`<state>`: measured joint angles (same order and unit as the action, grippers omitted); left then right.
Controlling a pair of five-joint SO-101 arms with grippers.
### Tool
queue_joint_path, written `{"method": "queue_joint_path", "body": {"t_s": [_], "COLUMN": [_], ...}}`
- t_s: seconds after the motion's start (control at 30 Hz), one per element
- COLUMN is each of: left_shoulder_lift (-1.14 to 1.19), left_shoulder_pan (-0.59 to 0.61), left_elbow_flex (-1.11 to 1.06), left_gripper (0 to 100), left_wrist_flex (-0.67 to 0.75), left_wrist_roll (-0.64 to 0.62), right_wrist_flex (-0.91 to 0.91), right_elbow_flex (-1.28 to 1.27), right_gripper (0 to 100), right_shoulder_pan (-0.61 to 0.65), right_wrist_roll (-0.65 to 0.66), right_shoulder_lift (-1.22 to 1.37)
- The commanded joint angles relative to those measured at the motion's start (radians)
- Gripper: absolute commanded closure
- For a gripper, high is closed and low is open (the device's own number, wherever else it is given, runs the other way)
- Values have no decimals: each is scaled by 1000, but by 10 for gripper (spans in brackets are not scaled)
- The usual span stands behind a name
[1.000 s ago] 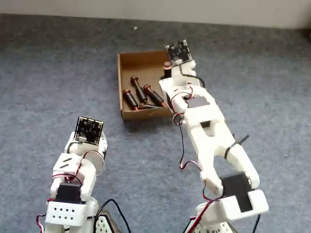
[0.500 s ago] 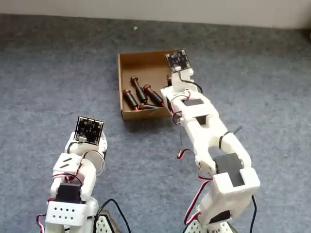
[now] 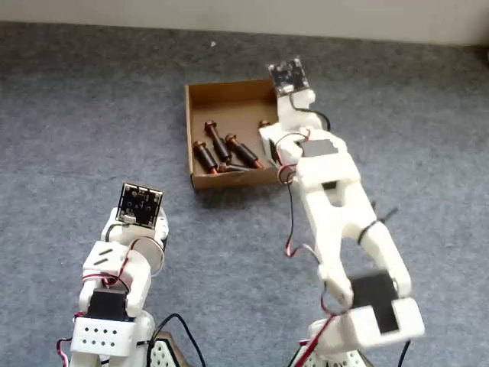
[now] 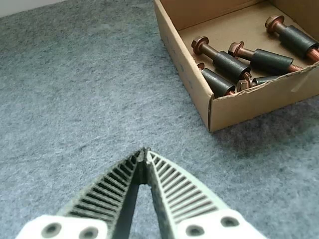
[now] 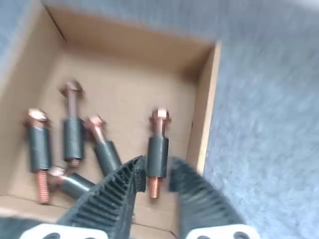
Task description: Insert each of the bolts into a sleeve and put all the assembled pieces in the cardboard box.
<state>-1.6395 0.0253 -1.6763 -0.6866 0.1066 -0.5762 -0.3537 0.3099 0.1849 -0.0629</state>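
The left end effector [image 4: 144, 153] sat closed above the grey carpeted worktop [image 3: 92, 99], short of the cardboard box [image 3: 190, 130]. Farther on, the right end effector [image 5: 155, 161] hung open over the box, with a sleeved bolt [image 5: 158, 149] lying below its jaws and four other assembled pieces [image 5: 73, 130] alongside. This looked like the drop-off step, and the next move would be a straight lift clear of the box wall. Beyond the worktop ran a pale wall strip [image 3: 229, 11].

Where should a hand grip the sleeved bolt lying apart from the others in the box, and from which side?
Grip the black sleeve mid-length, from straight above, straddling its width. It lies flat on the box floor with a wall close beside it, so the top looks the only way in. The open right hand hangs above it.
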Motion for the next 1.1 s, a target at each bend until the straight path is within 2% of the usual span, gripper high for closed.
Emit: {"method": "queue_joint_path", "body": {"t_s": [0.0, 1.07], "left_shoulder_lift": [-8, -8], "left_shoulder_pan": [15, 15], "left_elbow_flex": [-27, -27], "left_gripper": [993, 993], "left_wrist_flex": [21, 18], "left_wrist_roll": [15, 15], "right_wrist_flex": [-12, -12], "right_elbow_flex": [-76, -1178], "right_gripper": [988, 988], "right_shoulder_pan": [-5, -10], "right_wrist_roll": [5, 0], "right_shoulder_lift": [-199, -1452]}}
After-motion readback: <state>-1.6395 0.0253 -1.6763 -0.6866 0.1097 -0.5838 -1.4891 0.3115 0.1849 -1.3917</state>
